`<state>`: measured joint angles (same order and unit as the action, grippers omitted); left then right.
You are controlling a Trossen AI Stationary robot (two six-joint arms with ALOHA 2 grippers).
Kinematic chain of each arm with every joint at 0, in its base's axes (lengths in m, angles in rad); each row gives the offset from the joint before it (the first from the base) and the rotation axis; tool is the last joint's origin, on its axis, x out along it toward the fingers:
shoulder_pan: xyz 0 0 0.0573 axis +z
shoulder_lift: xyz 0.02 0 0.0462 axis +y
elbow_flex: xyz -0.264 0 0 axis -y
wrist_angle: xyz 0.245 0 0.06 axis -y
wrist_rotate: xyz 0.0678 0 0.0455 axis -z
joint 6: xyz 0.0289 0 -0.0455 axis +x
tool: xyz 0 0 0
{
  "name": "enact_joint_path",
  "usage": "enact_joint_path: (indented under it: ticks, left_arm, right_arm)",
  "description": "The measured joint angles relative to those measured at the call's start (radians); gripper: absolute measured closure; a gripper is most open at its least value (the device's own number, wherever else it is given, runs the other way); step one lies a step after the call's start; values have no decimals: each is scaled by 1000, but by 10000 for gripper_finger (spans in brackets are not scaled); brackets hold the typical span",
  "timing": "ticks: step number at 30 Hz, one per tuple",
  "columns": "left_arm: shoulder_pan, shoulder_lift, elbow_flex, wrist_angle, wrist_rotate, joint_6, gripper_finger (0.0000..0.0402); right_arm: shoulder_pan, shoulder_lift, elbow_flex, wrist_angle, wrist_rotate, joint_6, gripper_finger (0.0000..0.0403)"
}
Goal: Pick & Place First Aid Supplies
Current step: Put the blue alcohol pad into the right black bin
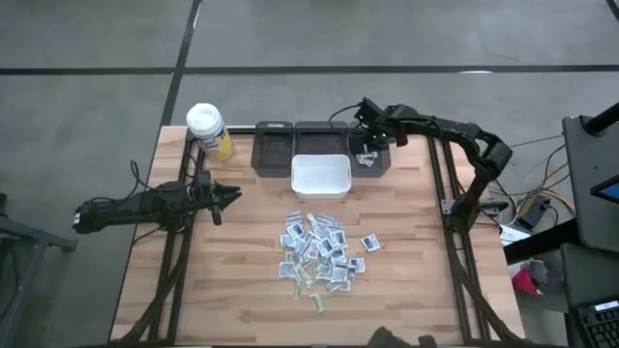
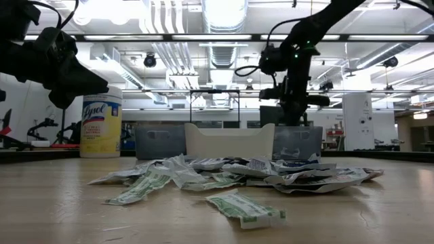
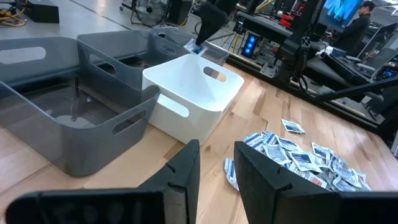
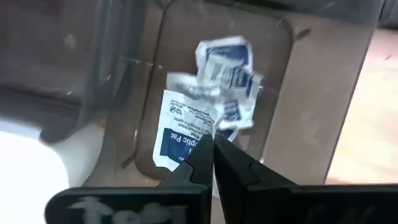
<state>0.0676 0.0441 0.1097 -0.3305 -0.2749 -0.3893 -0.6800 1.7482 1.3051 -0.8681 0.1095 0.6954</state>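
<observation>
A green-printed strip (image 2: 245, 209) lies nearest the low camera, just in front of the main heap of packets (image 1: 319, 253). The heap sits on the table (image 1: 416, 280) between its centre and its near edge; one packet (image 1: 369, 243) lies just beside the heap, toward the table's right edge. The packets appear to be thin paper: very light, limp, easily creased and apt to slide or lift in pairs where they overlap. A pinch on a raised edge or corner of a single packet at the rim of the heap is likely the surest hold.

The right gripper (image 4: 213, 149) hangs over the grey bin (image 1: 371, 155) nearest the table's right edge, its fingers pressed together on a blue-and-white packet (image 4: 186, 130). A crumpled packet (image 4: 229, 68) rests beyond it on the bin floor. The left gripper (image 3: 216, 165) waits above the table near its left edge, fingers apart and holding nothing, pointing toward the white tray (image 1: 320, 176).

Two more grey bins (image 1: 273, 151) line the far edge, the white tray just in front of them, and a yellow bottle (image 1: 209, 131) stands at the far left corner. The table top is pale wooden plank, smooth and matt. Beyond it lies an open workshop with ceiling lights, ducts and benches.
</observation>
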Motion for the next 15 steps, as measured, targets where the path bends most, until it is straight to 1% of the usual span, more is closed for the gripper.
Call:
enact_joint_path:
  ticks: [8,15]
  left_arm:
    - [0,0,0,0,0,0,307]
    - [0,0,0,0,0,0,307]
  right_arm:
    - [-27,95,60,-72,-3,-39,394]
    - [-26,103,78,-68,-5,-64,394]
